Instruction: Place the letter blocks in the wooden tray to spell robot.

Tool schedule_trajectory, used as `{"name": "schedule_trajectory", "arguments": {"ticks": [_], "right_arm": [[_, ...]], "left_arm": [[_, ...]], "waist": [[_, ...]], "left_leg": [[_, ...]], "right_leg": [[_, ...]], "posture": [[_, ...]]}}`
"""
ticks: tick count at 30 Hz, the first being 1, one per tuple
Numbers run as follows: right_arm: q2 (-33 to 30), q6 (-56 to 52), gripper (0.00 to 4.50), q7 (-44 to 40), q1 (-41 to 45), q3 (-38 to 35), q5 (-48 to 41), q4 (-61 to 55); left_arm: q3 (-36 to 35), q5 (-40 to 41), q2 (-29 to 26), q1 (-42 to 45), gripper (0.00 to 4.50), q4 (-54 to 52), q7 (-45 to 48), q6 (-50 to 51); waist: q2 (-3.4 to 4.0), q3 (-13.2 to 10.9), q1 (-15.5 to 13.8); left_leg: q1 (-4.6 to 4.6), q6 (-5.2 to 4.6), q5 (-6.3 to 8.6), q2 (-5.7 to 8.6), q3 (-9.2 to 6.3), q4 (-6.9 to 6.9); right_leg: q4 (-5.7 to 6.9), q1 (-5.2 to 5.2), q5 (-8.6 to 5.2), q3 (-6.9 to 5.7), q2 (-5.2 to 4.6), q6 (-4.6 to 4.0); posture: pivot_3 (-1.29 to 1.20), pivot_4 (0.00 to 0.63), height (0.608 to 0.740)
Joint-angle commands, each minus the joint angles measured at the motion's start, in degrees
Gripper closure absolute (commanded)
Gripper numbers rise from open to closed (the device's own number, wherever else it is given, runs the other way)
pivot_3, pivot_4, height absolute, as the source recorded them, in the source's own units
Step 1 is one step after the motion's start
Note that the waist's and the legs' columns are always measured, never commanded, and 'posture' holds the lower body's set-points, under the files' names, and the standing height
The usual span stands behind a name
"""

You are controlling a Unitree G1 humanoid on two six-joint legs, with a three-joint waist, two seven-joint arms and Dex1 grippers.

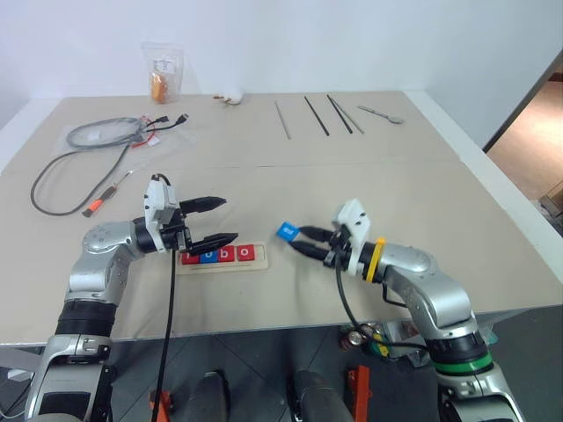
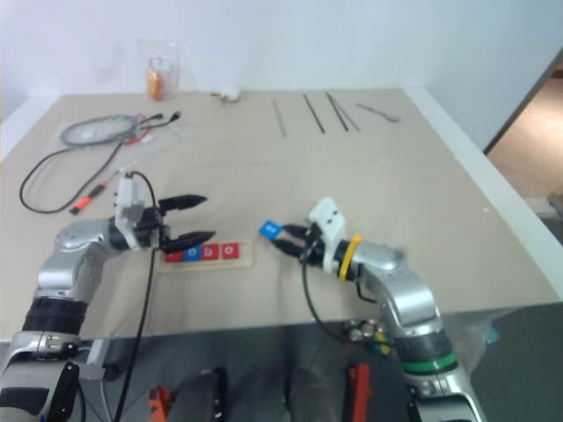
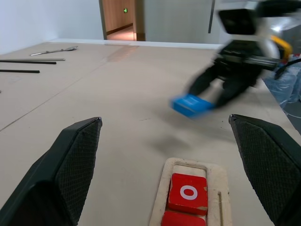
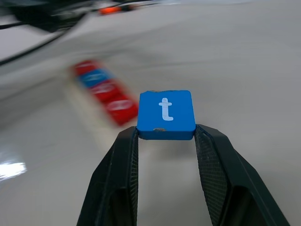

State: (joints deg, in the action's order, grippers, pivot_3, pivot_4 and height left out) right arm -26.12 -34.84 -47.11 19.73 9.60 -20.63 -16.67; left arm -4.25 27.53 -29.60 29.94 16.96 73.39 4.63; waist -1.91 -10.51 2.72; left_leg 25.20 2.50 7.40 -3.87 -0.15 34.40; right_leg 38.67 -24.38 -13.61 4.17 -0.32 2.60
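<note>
The wooden tray [image 1: 258, 263] lies near the table's front edge and holds several letter blocks in a row, among them a blue one [image 1: 208, 256] and a red "o" [image 3: 188, 192] nearest the tray's empty right end. My left gripper [image 1: 229, 219] hovers open over the tray's left end, pointing right, and hides part of the leftmost block. Just right of the tray, a little above the table, my right gripper [image 4: 165, 134] is shut on a blue letter block with a white "t" [image 4: 165, 113], also seen as the blue block [image 1: 288, 231] held by its edges.
Grey cables [image 1: 97, 136] and a red-handled tool [image 1: 99, 202] lie at the back left. A plastic bag [image 1: 163, 72], a small white object [image 1: 231, 98], thin rods [image 1: 308, 114] and a spoon [image 1: 380, 112] sit along the far edge. The table's right edge [image 1: 519, 220] borders open floor.
</note>
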Motion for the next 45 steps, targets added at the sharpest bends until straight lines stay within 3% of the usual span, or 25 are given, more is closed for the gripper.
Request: {"name": "schedule_trajectory", "arguments": {"ticks": [1,12,20,25,35,37,43,45], "right_arm": [[-0.80,-0.68,3.34,-0.34,-0.09,0.97,-0.38,-2.16],[-0.21,-1.12,3.34,3.31,4.13,-0.19,1.43,1.80],[-0.07,-16.02,3.34,17.38,-1.66,-5.74,2.36,-9.14],[3.25,-24.05,3.34,25.12,-4.54,-9.14,1.73,-18.69],[5.81,-23.91,3.34,34.46,-5.22,-9.52,7.03,-16.01],[5.67,-23.21,2.28,34.93,-5.64,-9.78,7.61,-14.91],[8.09,-26.33,0.22,34.89,-5.75,-11.00,5.19,-16.81],[9.06,-28.93,0.07,34.20,-4.66,-11.88,2.98,-18.64]], "left_arm": [[-1.03,0.16,-0.09,0.89,0.00,-0.24,0.11,-1.48],[-0.33,0.08,0.70,1.29,0.00,0.26,0.30,-1.40],[0.47,-0.06,2.49,0.98,0.00,0.33,0.95,-1.32],[1.48,-0.26,3.75,2.94,0.00,2.69,2.14,-1.64],[4.09,-1.77,7.64,8.70,0.00,10.40,6.07,-3.29],[4.37,-2.13,8.30,9.68,0.00,11.59,6.66,-3.66],[3.71,-2.57,8.14,11.36,0.00,13.62,8.40,-4.34],[3.62,-2.65,8.08,11.58,0.00,13.85,8.76,-4.60]], "waist": [[0.00,0.00,0.00],[0.00,0.00,-0.01],[0.00,0.00,-0.14],[-0.01,0.00,-0.06],[-0.01,0.01,-0.04],[-0.01,0.01,-0.05],[-0.01,0.01,0.00],[-0.01,0.01,0.00]], "left_leg": [[0.00,0.00,0.00,0.00,0.00,0.01],[0.02,0.01,0.01,0.00,0.00,-0.03],[0.19,0.09,0.07,0.00,0.00,-0.05],[0.22,0.09,0.09,-0.01,-0.02,-0.07],[0.23,0.08,0.08,0.00,-0.03,0.00],[0.24,0.06,0.09,0.00,-0.03,-0.04],[0.27,0.04,0.10,0.00,-0.08,-0.05],[0.27,0.04,0.10,0.00,-0.09,-0.05]], "right_leg": [[-0.02,0.00,0.01,0.00,0.00,-0.02],[-0.11,-0.01,0.03,-0.04,0.00,-0.04],[-0.36,-0.01,0.02,-0.04,-0.02,0.04],[-0.40,-0.03,0.03,-0.05,-0.01,0.04],[-0.50,0.04,0.10,-0.06,-0.03,0.02],[-0.50,0.00,0.10,-0.06,0.00,0.04],[-0.49,0.00,0.07,-0.08,0.02,0.09],[-0.49,0.00,0.08,-0.08,0.03,0.09]], "posture": [[0.00,0.150,0.740],[0.00,0.150,0.740],[0.00,0.150,0.740],[0.00,0.150,0.740],[0.00,0.150,0.740],[0.00,0.150,0.740],[0.00,0.150,0.740],[0.00,0.150,0.740]]}}
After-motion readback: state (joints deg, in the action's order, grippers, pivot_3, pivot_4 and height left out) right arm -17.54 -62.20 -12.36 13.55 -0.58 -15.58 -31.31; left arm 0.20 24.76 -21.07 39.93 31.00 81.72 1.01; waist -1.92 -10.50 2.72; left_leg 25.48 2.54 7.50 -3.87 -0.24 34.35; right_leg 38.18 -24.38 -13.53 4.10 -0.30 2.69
